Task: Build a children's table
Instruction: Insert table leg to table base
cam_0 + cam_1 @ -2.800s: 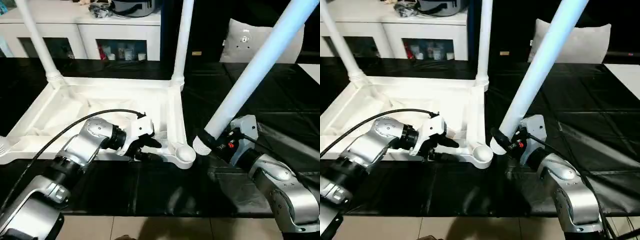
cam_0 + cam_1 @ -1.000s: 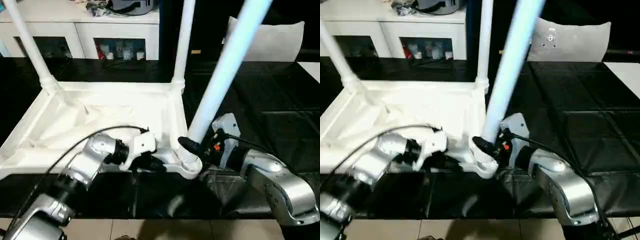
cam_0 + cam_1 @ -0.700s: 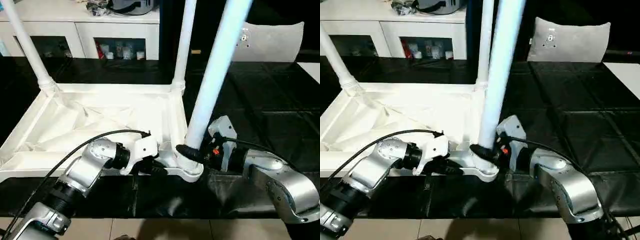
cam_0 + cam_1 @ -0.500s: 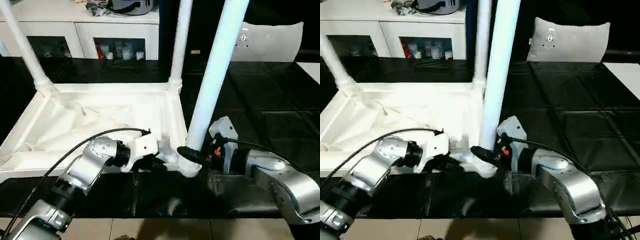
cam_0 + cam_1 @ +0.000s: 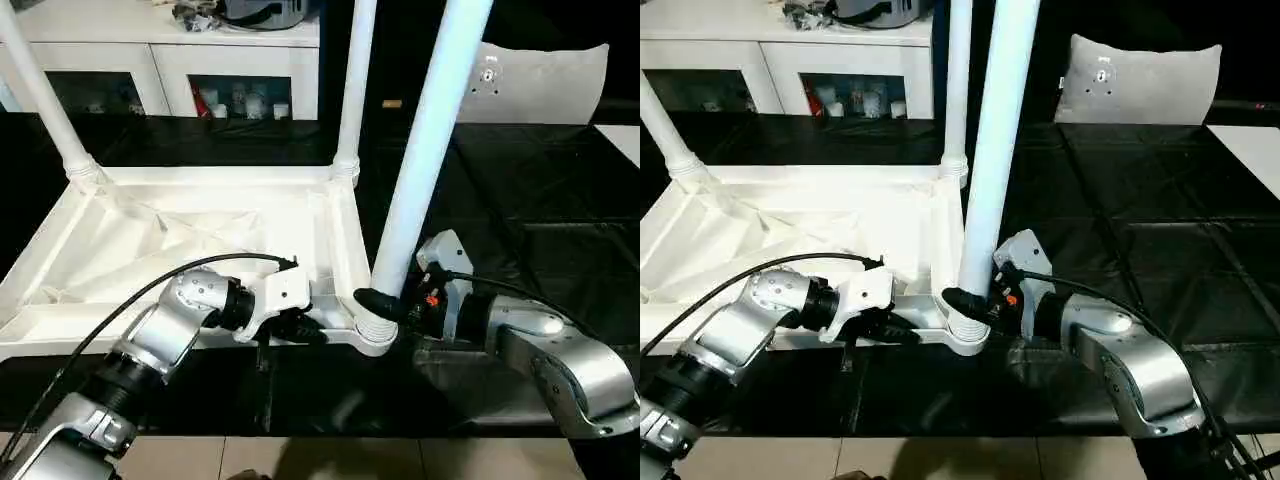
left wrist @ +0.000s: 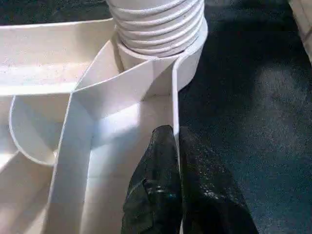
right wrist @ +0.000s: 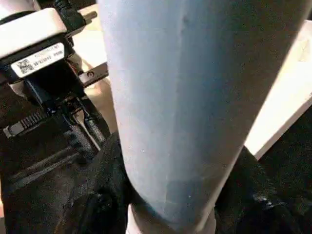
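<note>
Three legs stand up from the upside-down tabletop [image 5: 200, 235], which lies ribs-up on the black mat [image 5: 540, 200]: far-left leg [image 5: 40, 95] and far-right leg [image 5: 355, 85] each in a far corner socket, and the near-right leg [image 5: 425, 150] standing in the near-right socket [image 5: 372, 335], ribbed end down. That socket sits close to the mat's near edge, with the tiled floor [image 5: 330, 458] just past it, so little room on that side. Right of the tabletop the mat is bare and open out to its right edge; the far strip between tabletop and white cabinet [image 5: 170, 60] is also bare mat. Right gripper [image 5: 385, 305] is clamped around the near-right leg just above the socket, one black finger on either side of the tube per the right wrist view. Left gripper [image 6: 175, 161] is pinched closed on the thin near rim wall [image 6: 174, 102] of the tabletop, just beside the near-right socket, one finger on each face of the wall. The two grippers are near each other, with the socket between them. One grey-white cushion panel [image 5: 545, 85] leans upright at the far right of the mat.
</note>
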You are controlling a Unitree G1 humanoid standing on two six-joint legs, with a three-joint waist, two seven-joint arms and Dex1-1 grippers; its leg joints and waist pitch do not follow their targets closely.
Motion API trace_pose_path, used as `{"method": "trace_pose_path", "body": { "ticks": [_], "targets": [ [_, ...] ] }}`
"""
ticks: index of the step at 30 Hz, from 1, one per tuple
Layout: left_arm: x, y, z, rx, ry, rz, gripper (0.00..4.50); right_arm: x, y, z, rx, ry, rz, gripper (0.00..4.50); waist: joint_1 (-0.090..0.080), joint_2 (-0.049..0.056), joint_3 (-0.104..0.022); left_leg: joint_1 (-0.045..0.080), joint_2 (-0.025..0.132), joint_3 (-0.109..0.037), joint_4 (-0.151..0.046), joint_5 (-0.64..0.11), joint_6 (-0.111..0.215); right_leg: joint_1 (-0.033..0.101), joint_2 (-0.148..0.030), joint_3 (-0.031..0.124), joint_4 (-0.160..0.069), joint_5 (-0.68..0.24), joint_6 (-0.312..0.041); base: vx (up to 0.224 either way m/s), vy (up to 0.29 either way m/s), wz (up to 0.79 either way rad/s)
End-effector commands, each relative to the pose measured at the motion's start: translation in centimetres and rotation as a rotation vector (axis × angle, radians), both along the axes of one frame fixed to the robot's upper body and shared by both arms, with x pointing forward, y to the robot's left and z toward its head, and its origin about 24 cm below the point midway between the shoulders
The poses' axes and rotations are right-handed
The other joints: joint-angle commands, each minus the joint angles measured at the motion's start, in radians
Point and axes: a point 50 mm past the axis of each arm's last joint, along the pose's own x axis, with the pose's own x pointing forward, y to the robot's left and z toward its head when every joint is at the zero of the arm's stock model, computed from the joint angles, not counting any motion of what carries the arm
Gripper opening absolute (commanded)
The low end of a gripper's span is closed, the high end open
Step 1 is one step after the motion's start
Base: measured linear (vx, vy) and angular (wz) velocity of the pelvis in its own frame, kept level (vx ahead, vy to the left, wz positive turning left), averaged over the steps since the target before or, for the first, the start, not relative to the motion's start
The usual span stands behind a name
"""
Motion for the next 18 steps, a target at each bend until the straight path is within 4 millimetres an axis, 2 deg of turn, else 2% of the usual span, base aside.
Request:
{"method": "trace_pose_path", "body": {
  "ticks": [1,4,10,16,17,18],
  "targets": [
    [1.0,-0.05,1.32,0.01,-0.084,0.005,0.0,-0.18,-0.25,-0.97,-0.035,0.051,0.01,1.88,0.005,-0.004,-0.059,0.035,0.07,-0.023,-0.07,-0.159,0.029,0.022,-0.076,0.038,-0.068,0.052,-0.261,0.0,0.0,0.0],
    [1.2,-0.12,1.45,0.017,-0.097,-0.004,0.0,-0.5,-0.2,-1.32,-0.042,0.08,0.042,1.88,0.007,-0.003,-0.059,0.036,0.071,-0.022,-0.071,-0.177,0.019,0.021,-0.076,0.039,-0.07,0.021,-0.257,0.0,0.0,0.0],
    [1.28,-0.51,1.64,0.006,-0.104,-0.025,0.0,0.04,-0.19,-1.42,-0.01,0.076,0.01,1.88,0.009,-0.002,-0.061,0.036,0.071,-0.022,-0.071,-0.173,0.016,0.02,-0.077,0.038,-0.068,0.039,-0.264,0.0,0.0,0.0],
    [1.48,-0.43,1.6,-0.019,-0.093,-0.003,0.0,0.12,-0.8,-1.6,0.118,0.103,-0.067,1.88,0.01,0.0,-0.059,0.037,0.072,-0.023,-0.075,-0.212,0.0,0.017,-0.078,0.039,-0.073,-0.012,-0.261,0.0,0.0,0.0],
    [1.52,-0.37,1.6,-0.026,-0.089,0.006,0.0,-0.01,-0.93,-1.71,0.151,0.112,-0.088,1.88,0.01,0.006,-0.06,0.037,0.071,-0.024,-0.075,-0.213,-0.003,0.018,-0.077,0.039,-0.071,-0.011,-0.26,0.0,0.0,0.0],
    [1.54,-0.33,1.6,-0.033,-0.087,0.013,0.0,-0.15,-1.01,-1.82,0.175,0.118,-0.102,1.88,0.01,0.004,-0.06,0.038,0.072,-0.023,-0.076,-0.216,-0.004,0.016,-0.076,0.039,-0.073,-0.008,-0.259,0.0,0.0,0.0]
  ]
}}
